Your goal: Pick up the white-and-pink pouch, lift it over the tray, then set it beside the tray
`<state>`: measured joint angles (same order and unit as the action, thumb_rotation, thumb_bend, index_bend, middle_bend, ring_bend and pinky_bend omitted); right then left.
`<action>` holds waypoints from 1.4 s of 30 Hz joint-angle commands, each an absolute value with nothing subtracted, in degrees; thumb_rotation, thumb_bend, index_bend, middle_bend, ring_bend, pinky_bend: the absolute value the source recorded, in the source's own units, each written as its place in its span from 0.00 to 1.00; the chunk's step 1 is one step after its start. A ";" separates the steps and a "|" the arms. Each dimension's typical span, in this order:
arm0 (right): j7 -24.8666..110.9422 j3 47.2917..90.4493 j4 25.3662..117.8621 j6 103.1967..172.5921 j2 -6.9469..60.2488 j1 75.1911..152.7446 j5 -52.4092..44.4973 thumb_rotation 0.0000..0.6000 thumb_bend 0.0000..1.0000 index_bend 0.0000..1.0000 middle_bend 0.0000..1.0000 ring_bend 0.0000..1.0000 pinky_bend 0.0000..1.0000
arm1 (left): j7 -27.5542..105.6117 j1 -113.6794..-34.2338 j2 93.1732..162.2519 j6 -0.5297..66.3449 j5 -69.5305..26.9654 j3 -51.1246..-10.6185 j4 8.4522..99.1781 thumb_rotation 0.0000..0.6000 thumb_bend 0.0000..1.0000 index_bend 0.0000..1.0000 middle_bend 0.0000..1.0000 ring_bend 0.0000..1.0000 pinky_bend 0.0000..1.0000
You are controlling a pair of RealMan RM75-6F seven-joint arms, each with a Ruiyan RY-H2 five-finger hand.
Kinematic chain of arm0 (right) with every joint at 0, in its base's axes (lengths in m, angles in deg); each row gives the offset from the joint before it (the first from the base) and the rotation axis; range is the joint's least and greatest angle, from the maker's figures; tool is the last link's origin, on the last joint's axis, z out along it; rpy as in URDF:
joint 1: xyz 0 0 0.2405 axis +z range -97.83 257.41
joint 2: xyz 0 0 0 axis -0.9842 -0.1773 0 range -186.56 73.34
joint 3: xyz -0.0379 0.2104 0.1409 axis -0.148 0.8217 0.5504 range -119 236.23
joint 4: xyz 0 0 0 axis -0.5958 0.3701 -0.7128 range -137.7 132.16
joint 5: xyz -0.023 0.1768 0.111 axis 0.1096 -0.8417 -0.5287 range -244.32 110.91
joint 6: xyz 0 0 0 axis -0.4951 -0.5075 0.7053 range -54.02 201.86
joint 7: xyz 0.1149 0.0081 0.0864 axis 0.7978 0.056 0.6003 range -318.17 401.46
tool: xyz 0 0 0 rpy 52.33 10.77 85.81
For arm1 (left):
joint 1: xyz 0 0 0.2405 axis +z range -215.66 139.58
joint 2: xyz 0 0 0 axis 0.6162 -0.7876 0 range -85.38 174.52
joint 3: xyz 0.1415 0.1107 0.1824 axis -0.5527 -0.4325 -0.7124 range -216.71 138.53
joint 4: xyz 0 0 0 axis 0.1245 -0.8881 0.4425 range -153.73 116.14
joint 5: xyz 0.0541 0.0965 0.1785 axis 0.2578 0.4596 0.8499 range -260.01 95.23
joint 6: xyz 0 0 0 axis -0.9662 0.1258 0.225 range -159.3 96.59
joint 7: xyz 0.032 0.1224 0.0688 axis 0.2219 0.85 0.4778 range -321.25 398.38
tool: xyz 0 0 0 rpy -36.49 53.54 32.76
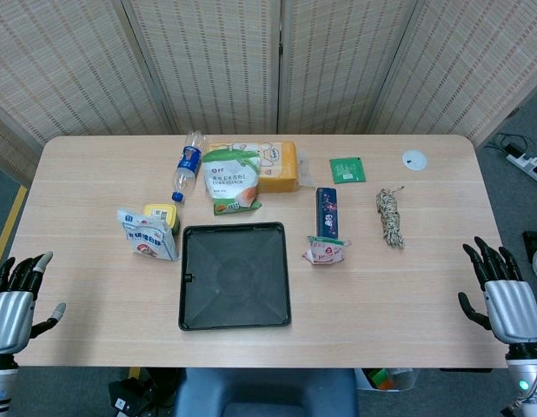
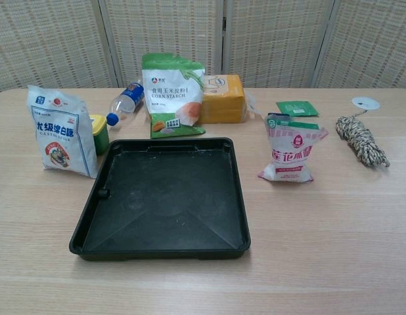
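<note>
The white-and-pink pouch [image 1: 326,250] [image 2: 292,153] stands upright on the table just right of the black tray [image 1: 235,275] [image 2: 165,197]. The tray lies empty at the table's middle front. My left hand [image 1: 16,294] hangs at the front left corner of the table, fingers apart, holding nothing. At the front right edge my right hand [image 1: 501,290] is likewise open and empty, well right of the pouch. Neither hand shows in the chest view.
Left of the tray stand a white sugar bag [image 1: 147,234] [image 2: 62,130] and a yellow tub [image 1: 162,215]. Behind it are a corn starch bag [image 2: 172,94], an orange pack [image 1: 277,165], a water bottle [image 1: 187,164]. A dark blue box [image 1: 327,211], green sachet [image 1: 348,168], rope bundle [image 1: 390,216] and white disc [image 1: 414,158] lie to the right.
</note>
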<state>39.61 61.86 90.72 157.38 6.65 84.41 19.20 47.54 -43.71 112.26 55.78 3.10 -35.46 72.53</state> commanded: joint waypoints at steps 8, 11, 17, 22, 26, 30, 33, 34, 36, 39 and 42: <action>42.39 61.53 90.57 156.00 6.68 85.44 20.41 1.00 0.42 0.00 0.00 0.11 0.02 | 47.52 -43.75 112.49 55.78 3.35 -35.57 72.59 1.00 0.33 0.07 0.15 0.14 0.04; 44.01 61.75 90.41 154.97 6.96 86.52 21.06 1.00 0.42 0.00 0.01 0.13 0.06 | 47.41 -43.80 112.57 55.76 3.42 -35.56 72.65 1.00 0.33 0.07 0.15 0.14 0.04; 46.96 62.37 89.56 150.06 7.23 90.01 20.98 1.00 0.42 0.00 0.01 0.25 0.24 | 47.32 -43.72 112.49 55.95 3.60 -35.62 72.80 1.00 0.33 0.07 0.15 0.14 0.04; 49.77 63.66 88.02 144.31 8.76 93.97 19.22 1.00 0.41 0.00 0.02 0.48 0.44 | 47.32 -43.58 112.52 56.04 3.69 -35.78 73.02 1.00 0.33 0.07 0.15 0.14 0.04; 54.11 64.92 85.14 139.10 11.71 97.50 17.12 1.00 0.32 0.00 0.02 0.66 0.63 | 47.42 -43.44 112.57 56.08 3.72 -35.95 73.18 1.00 0.33 0.07 0.15 0.14 0.04; 58.73 65.63 81.84 132.81 15.10 101.65 15.78 1.00 0.29 0.00 0.02 0.72 0.68 | 47.55 -43.37 112.39 56.15 3.70 -35.94 73.41 1.00 0.33 0.07 0.15 0.14 0.04; 62.04 66.25 78.96 128.52 17.91 104.79 15.07 1.00 0.29 0.00 0.03 0.74 0.71 | 47.75 -43.44 112.31 56.05 3.74 -35.92 73.67 1.00 0.33 0.07 0.15 0.14 0.04; 63.20 66.47 78.08 127.35 18.81 105.74 14.95 1.00 0.29 0.00 0.04 0.75 0.72 | 47.78 -43.48 112.29 56.00 3.79 -35.93 73.76 1.00 0.33 0.07 0.15 0.14 0.04; 65.77 66.90 75.81 124.89 20.85 107.90 14.96 1.00 0.29 0.00 0.06 0.76 0.74 | 47.79 -43.57 112.26 55.89 3.87 -35.93 73.97 1.00 0.33 0.07 0.15 0.14 0.04; 68.22 67.39 72.12 122.16 23.79 110.75 15.10 1.00 0.29 0.00 0.09 0.78 0.76 | 47.79 -43.56 112.16 55.85 3.82 -35.94 74.18 1.00 0.33 0.07 0.15 0.14 0.04; 70.31 67.77 68.56 119.99 26.71 113.25 15.16 1.00 0.29 0.00 0.11 0.79 0.78 | 47.79 -43.44 112.07 55.82 3.57 -35.97 74.22 1.00 0.33 0.07 0.15 0.14 0.04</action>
<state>68.52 67.23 70.92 121.86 24.53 111.22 15.21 47.79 -43.45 112.08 55.81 3.57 -35.96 74.21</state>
